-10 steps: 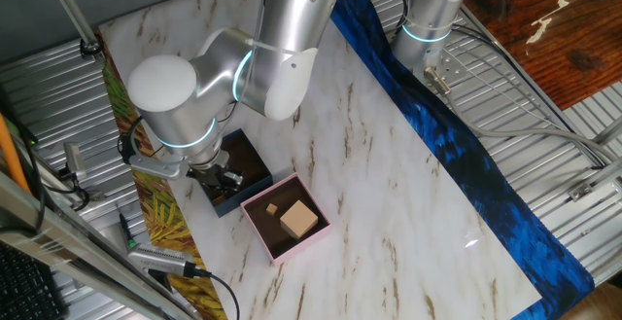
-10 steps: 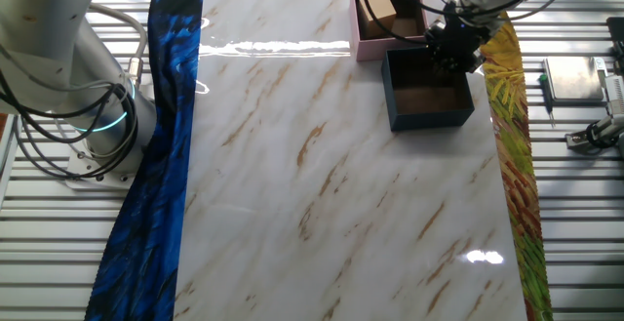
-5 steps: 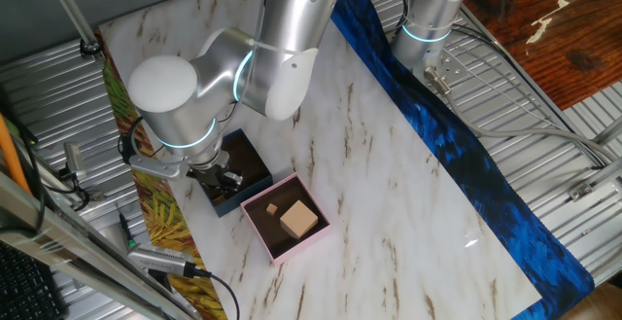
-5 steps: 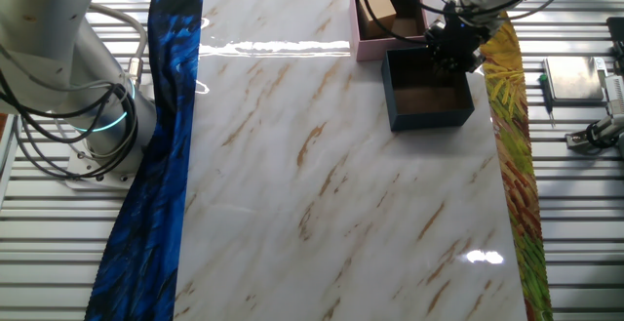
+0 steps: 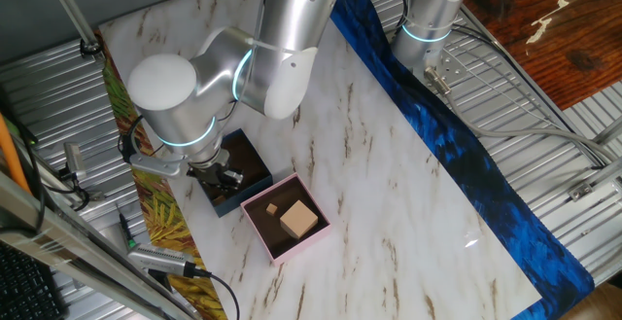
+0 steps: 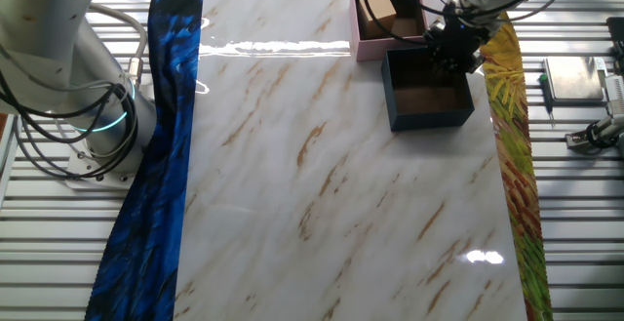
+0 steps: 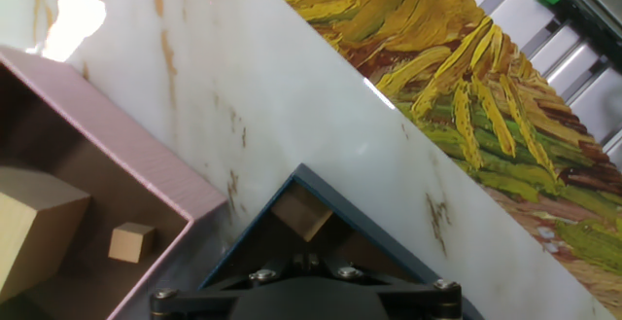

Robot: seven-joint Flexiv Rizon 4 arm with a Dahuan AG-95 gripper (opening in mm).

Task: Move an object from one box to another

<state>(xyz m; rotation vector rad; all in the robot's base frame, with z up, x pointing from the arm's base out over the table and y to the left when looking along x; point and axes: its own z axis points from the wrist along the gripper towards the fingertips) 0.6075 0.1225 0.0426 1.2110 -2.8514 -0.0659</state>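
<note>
- My gripper hangs low over the navy box, at the corner nearest the pink box; finger spread hidden by the hand body in all three views, so I cannot tell how open it is or whether it has hold of anything
- Hand view: small wooden block sits in the navy box's far corner, just beyond the fingers
- Judgement: block is light, rigid, flat-faced, not fragile; bare wood should not slip. Take it across two opposite faces, clear of the box walls
- Pink box touches the navy one, already holding a large wooden cube and a small cube
- Both rest on the marble table
</note>
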